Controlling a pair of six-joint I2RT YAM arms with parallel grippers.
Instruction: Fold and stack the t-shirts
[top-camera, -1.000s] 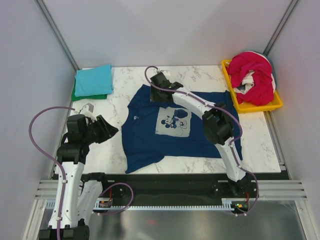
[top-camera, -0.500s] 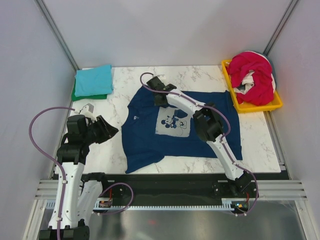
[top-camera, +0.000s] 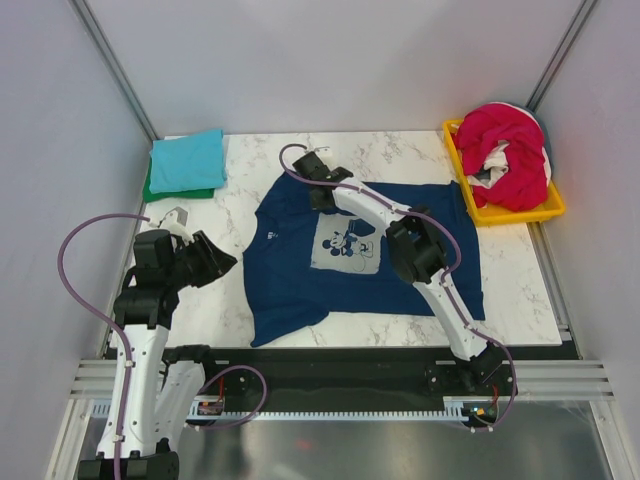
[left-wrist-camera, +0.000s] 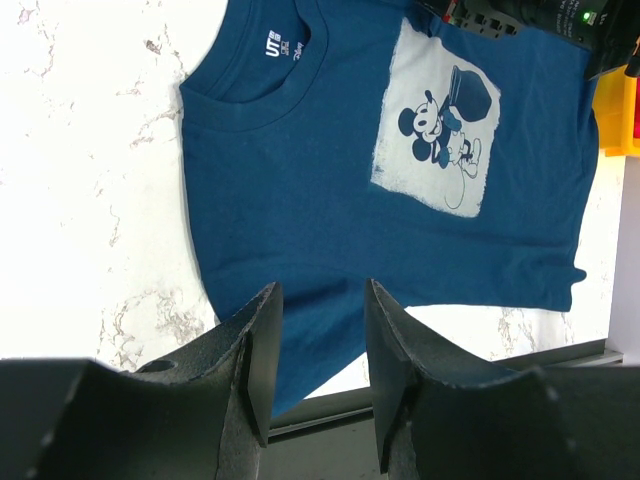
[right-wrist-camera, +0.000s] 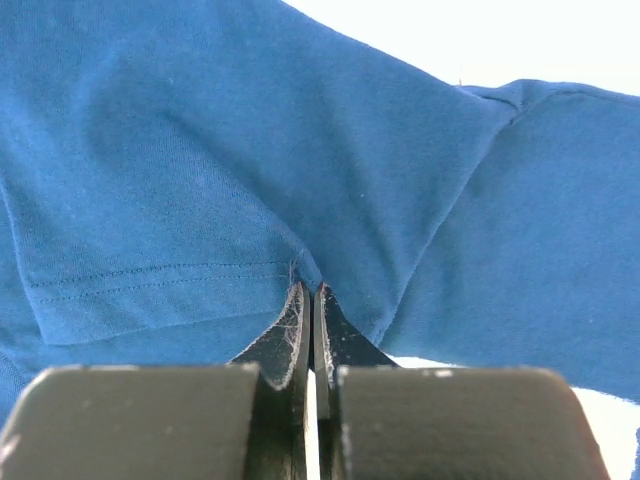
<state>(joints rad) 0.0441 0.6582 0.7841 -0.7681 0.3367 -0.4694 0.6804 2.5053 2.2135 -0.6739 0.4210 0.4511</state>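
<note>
A navy blue t-shirt (top-camera: 350, 250) with a pale chest print (left-wrist-camera: 437, 120) lies spread flat on the marble table. My right gripper (top-camera: 316, 198) reaches to its far left sleeve. In the right wrist view its jaws (right-wrist-camera: 308, 290) are shut, pinching a fold of the navy cloth (right-wrist-camera: 200, 180) by the sleeve hem. My left gripper (top-camera: 225, 262) hovers left of the shirt, open and empty, with the shirt's collar and print seen beyond its fingers (left-wrist-camera: 260, 340). A folded teal t-shirt (top-camera: 187, 158) rests on a green one (top-camera: 152, 190) at the far left corner.
A yellow tray (top-camera: 520, 213) at the far right holds a bundled magenta-red t-shirt (top-camera: 510, 140) and a white one (top-camera: 495, 160). Grey walls close in both sides. The black rail runs along the table's near edge (left-wrist-camera: 330, 415).
The right gripper came down from the shirt's far edge onto the left sleeve and closed on the cloth. The left arm stayed put.
</note>
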